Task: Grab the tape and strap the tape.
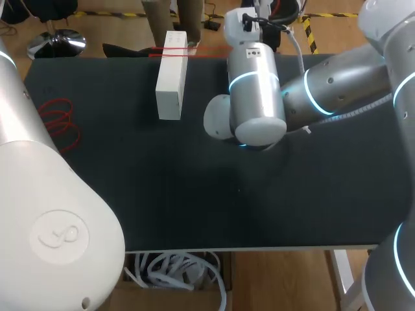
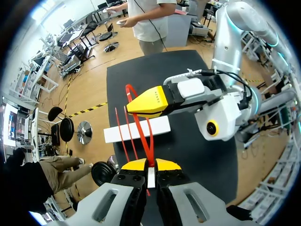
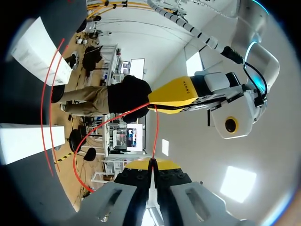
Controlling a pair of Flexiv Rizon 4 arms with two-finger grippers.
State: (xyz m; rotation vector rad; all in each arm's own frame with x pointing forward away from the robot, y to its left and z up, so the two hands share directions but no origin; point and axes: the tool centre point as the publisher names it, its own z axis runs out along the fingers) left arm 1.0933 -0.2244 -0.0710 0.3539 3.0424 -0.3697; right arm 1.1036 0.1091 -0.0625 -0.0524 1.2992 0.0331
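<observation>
**Tape [image 2: 146,143] pinched between two claws**

Left claw [image 2: 148,165] sits closest in its own wrist view, its yellow tips pressed together on the red tape, which rises from between them. That strand runs up across the white box [image 2: 136,129] to the right claw [image 3: 153,165], which hangs above the box with its yellow tip pointing to the left of the picture. Two thinner red strands cross the box beside the thick one.

From the right wrist, the right claw's tips are likewise pinched on the tape. One strand leads straight ahead to the left claw's yellow tip, and another bows out in a wide loop to the side.

Seen from the head camera, the box lies on the dark table [image 1: 227,194] near its far edge, with red tape crossing its far end. More red loops lie on the table beside the left arm [image 1: 52,214]. The right arm [image 1: 337,84] reaches in past the middle, just beside the box.
</observation>
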